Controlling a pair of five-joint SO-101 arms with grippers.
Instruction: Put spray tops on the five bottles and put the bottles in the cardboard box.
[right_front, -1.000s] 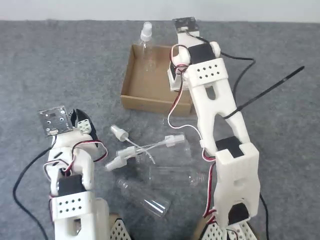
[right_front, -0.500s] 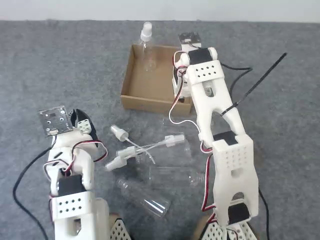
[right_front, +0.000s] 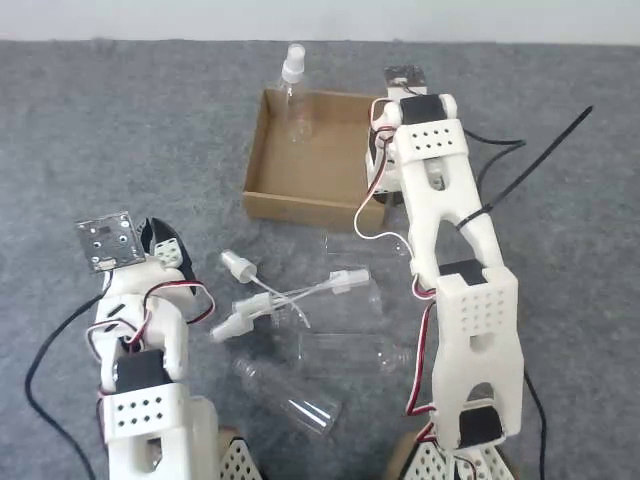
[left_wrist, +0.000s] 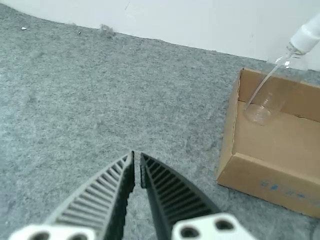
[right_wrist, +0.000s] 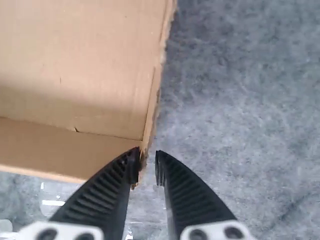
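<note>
The cardboard box (right_front: 262, 150) lies at the far middle of the grey carpet. One clear bottle with a white spray top (right_front: 294, 88) leans upright against the box's far wall; it also appears as the capped bottle (left_wrist: 274, 86) in the box (left_wrist: 280, 175). My right gripper (right_wrist: 146, 159) hangs over the box's near right corner (right_wrist: 150, 112), open by a narrow gap with nothing in it. My left gripper (left_wrist: 137, 161) is shut and empty, low over bare carpet left of the box. Loose clear bottles (right_front: 292, 400) and spray tops (right_front: 238, 265) lie between the arms.
More loose parts lie mid-table: a spray top with tube (right_front: 348, 278), another top (right_front: 230, 325), a bottle (right_front: 350, 350) and a bottle (right_front: 352, 245) just in front of the box. A black cable (right_front: 540, 155) runs along the right. Open carpet lies left of the box.
My right arm has swung to the right, from over the box's inside to its right wall and near corner. The left arm and the loose parts have not moved.
</note>
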